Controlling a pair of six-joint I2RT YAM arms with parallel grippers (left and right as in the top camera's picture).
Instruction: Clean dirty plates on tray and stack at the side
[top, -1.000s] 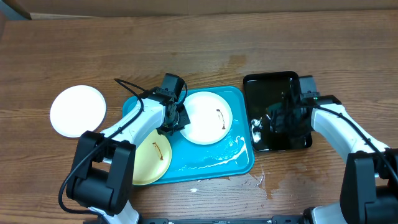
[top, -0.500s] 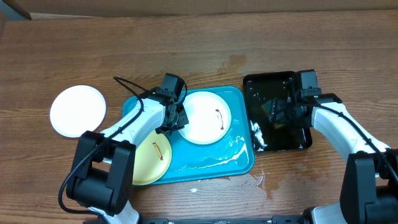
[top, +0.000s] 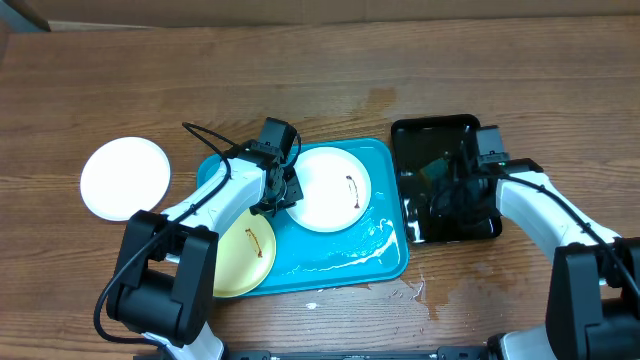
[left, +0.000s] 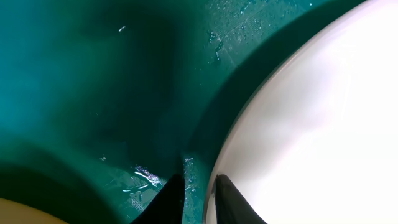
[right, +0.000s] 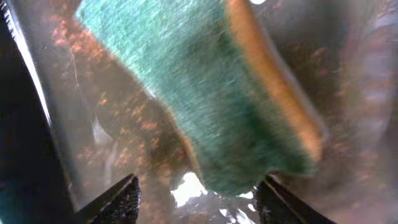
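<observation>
As the overhead camera looks down, my left gripper (top: 283, 192) sits at the left rim of the white plate (top: 335, 200), which lies on the blue tray (top: 310, 265) with a brown smear (top: 352, 187) on it. A yellow-green plate (top: 240, 262) overlaps the tray's near left corner, and a second white plate (top: 125, 178) rests on the table (top: 300, 70), well apart. My right gripper (top: 450, 188) hangs over the black tray (top: 430, 135).

On my left wrist camera, my fingers (left: 171, 198) are slightly open astride the white plate's rim.

On my right wrist camera, my fingers (right: 118, 199) are spread wide, with a green sponge (right: 199, 93) just ahead of them.
</observation>
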